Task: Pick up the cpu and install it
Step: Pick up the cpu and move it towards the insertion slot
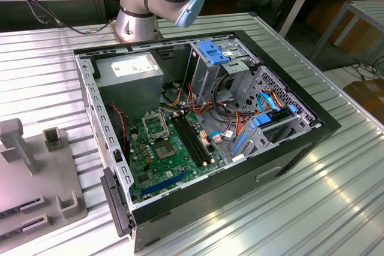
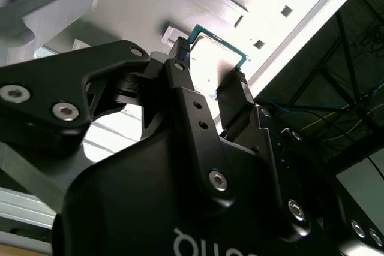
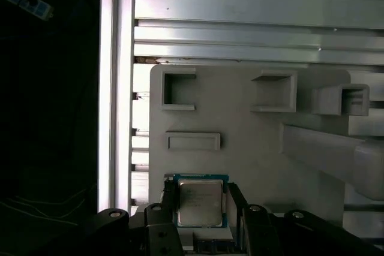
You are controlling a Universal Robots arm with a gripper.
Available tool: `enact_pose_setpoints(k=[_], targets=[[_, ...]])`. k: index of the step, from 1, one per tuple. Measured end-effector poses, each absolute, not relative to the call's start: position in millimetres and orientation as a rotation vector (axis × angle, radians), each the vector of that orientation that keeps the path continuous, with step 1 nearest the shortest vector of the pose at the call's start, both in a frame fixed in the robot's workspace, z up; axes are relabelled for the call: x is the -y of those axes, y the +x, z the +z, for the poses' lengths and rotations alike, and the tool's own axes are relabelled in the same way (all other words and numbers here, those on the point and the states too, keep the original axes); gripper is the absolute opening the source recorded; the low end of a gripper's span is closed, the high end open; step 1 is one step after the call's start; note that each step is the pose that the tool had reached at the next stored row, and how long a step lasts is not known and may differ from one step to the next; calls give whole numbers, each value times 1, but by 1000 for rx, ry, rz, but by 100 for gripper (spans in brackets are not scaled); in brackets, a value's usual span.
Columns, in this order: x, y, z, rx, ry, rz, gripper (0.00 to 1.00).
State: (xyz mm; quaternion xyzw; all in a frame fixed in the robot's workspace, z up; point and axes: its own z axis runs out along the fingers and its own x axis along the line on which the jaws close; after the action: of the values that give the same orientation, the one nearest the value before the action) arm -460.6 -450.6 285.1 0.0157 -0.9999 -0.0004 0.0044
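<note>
I'm seeing the claw point(image 2: 210, 59) straddling the cpu point(image 3: 200, 203) on the grey tray point(image 3: 252, 142) — gripping or not, I cannot tell.

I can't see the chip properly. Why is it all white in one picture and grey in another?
Second wrist view: strong light glares off the cpu, washing its top white. First wrist view: even light, so the cpu looks grey.

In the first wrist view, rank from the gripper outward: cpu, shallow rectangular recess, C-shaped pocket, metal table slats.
1. cpu, right at the gripper.
2. shallow rectangular recess, next along the tray.
3. C-shaped pocket, beyond the recess.
4. metal table slats, past the tray.
</note>
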Motion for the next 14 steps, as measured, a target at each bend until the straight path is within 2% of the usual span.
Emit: enact_pose_setpoints(k=[14], targets=[[451,-460,297,3128,49,-1,44]])
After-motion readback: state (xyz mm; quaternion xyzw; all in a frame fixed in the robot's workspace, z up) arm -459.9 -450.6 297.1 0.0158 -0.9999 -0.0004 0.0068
